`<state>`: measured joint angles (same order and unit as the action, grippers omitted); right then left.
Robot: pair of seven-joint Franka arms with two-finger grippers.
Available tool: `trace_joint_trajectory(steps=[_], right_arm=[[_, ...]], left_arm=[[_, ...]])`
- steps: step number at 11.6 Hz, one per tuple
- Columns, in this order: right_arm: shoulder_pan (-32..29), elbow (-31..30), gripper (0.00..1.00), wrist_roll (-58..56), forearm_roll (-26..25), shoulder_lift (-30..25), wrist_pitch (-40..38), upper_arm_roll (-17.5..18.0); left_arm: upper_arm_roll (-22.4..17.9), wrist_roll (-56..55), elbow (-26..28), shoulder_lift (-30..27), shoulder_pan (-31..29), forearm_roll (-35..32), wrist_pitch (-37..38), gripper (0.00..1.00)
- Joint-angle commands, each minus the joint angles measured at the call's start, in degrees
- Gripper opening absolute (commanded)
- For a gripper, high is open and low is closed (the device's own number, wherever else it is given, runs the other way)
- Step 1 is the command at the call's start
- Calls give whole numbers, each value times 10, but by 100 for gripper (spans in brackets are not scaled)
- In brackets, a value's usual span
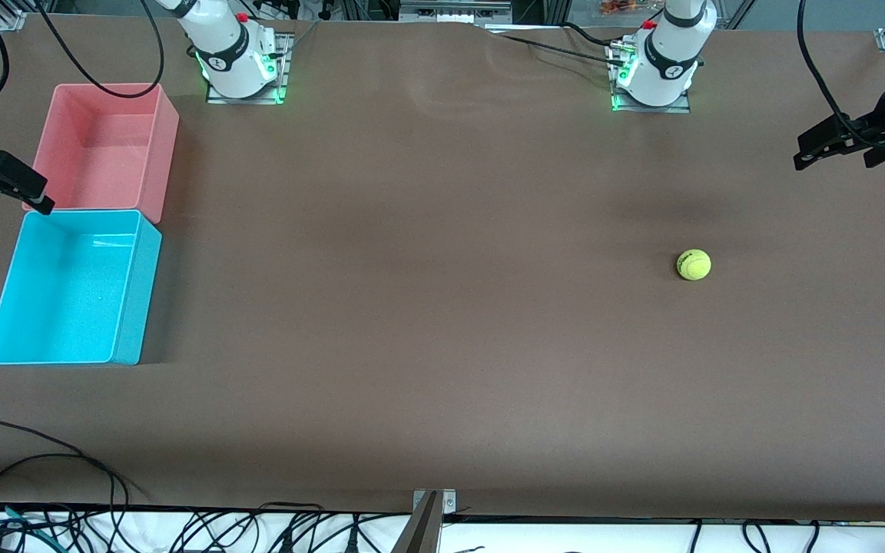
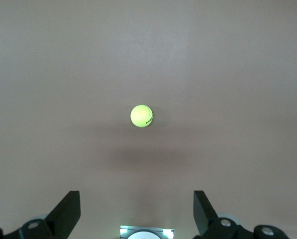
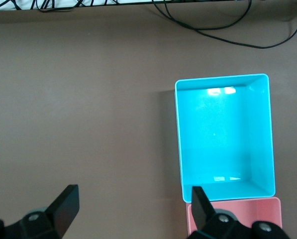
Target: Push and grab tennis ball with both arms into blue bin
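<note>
A fuzzy yellow-green tennis ball (image 1: 694, 265) is sitting alone on the brown table (image 1: 427, 307) toward the left arm's end, well apart from both bins. A small dark mark is showing on its side (clearest in the left wrist view (image 2: 142, 116)), and a soft shadow is lying on the cloth just beside it. The left gripper (image 1: 826, 147) is hanging in the air over the table's edge at that same end, its two black fingers (image 2: 68, 211) spread wide and holding nothing. At the right arm's end, the blue bin (image 1: 74, 286) is standing nearer to the front camera than the pink bin (image 1: 108, 150), the two touching along one short wall; both are showing bare floors. The blue bin's smooth cyan walls and thin pale rim are catching glints of light in the right wrist view (image 3: 224, 137). The right gripper (image 1: 8, 184) is hovering over the pink bin's outer edge, jaws parted and unloaded.
</note>
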<state>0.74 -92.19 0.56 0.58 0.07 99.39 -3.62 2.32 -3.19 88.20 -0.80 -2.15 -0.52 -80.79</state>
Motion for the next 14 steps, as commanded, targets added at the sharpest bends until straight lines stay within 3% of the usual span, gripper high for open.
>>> trace_joint_trajectory(steps=[1, 14], right_arm=[[0, 14, 100, 4, 0, 3, -8, -2], [-1, 14, 100, 2, -1, 0, -13, -10]], left_arm=[[1, -3, -22, 10, -4, 5, 15, 100], [1, -3, -22, 10, -4, 5, 15, 100]])
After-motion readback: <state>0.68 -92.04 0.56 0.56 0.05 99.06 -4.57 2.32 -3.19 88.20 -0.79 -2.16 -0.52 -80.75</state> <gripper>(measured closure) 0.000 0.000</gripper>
